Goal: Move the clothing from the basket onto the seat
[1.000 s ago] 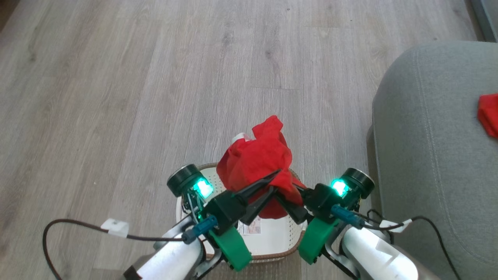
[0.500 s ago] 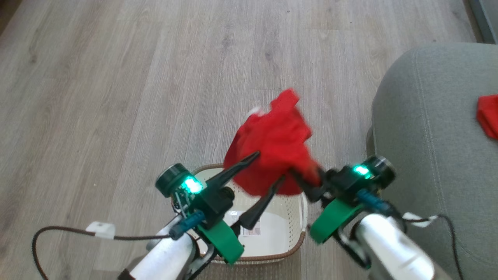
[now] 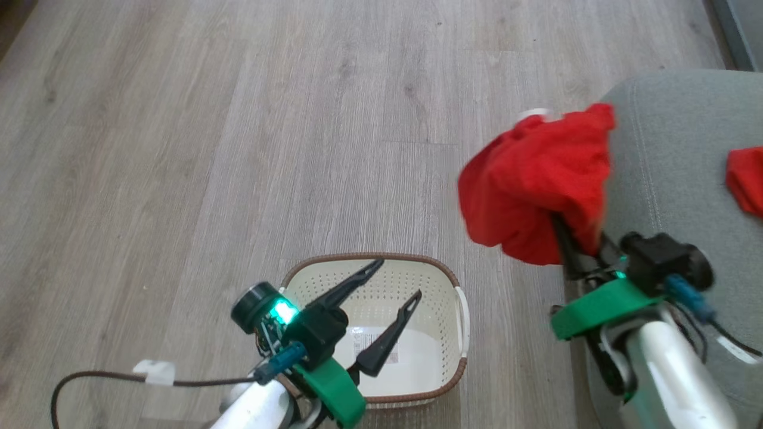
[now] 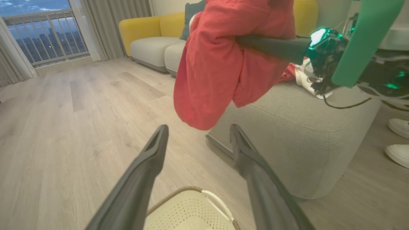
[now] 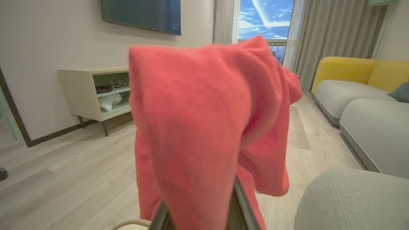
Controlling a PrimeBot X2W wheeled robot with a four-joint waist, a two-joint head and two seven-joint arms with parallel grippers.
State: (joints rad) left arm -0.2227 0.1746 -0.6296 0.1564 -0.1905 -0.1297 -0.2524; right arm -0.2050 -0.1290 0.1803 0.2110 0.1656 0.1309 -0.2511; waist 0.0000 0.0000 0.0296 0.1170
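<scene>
My right gripper (image 3: 564,236) is shut on a bright red garment (image 3: 536,179), which hangs in the air at the left edge of the grey-green seat (image 3: 667,137). The cloth hides its fingertips. From the right wrist the garment (image 5: 204,121) drapes over the fingers (image 5: 239,204). A second red garment (image 3: 745,179) lies on the seat. The cream basket (image 3: 369,257) stands on the floor with no clothing inside, just a label on its bottom. My left gripper (image 3: 399,277) hangs open over the basket, holding nothing. In the left wrist view the garment (image 4: 217,64) hangs beyond the open left gripper (image 4: 198,127).
Wooden floor (image 3: 238,149) stretches ahead and to the left. A yellow and grey sofa (image 4: 150,41) stands further back, and a low TV cabinet (image 5: 96,92) is by the wall. A person's white shoes (image 4: 397,140) rest on the floor beside the seat.
My right gripper has carried the red garment from above the basket rightward to the seat's edge. My left gripper has let go of it, opened and drawn back over the basket.
</scene>
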